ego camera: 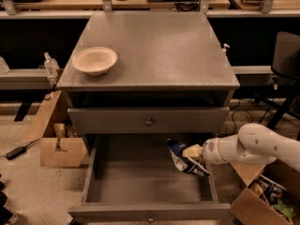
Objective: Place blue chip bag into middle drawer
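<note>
Gripper (pixel 191 151) pinches blue chip bag (pixel 186 163) (long axis slanting down-right) over middle drawer (pixel 136 178).

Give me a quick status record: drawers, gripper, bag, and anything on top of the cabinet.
middle drawer: pulled open
gripper: over the middle drawer's right side, shut on the blue chip bag
bag status: held in the air, not yet released
drawer above: closed
beige bowl: on the cabinet top, left side
</note>
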### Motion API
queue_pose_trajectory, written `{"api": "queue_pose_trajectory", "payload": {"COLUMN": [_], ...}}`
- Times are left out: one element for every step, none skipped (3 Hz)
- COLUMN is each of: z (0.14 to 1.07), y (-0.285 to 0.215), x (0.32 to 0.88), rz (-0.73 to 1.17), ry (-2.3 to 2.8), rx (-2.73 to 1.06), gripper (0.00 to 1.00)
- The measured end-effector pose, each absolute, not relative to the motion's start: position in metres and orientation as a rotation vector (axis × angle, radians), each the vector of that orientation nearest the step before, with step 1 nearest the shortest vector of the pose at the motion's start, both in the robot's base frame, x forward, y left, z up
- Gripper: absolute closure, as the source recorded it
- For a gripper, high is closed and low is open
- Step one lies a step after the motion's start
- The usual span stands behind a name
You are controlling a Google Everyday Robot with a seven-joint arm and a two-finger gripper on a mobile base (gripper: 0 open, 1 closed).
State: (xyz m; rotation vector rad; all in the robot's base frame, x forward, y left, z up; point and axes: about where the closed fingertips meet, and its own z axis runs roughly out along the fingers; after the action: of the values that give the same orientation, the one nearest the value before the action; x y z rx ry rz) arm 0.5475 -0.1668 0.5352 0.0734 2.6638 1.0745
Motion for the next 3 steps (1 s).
{"api": "queue_pose_trajectory", "payload": {"z": [0.5141,0.5129,0.5118], "y": [-0.1641,-0.1622,-0.1602], "x": [0.5431,0.5431,0.5427], "rz": [1.037,1.039,1.042], "ry": [2.748,2.751,2.754], "rx": [0.079,0.076,0.073], "gripper": [1.00,0.83,0.59]}}
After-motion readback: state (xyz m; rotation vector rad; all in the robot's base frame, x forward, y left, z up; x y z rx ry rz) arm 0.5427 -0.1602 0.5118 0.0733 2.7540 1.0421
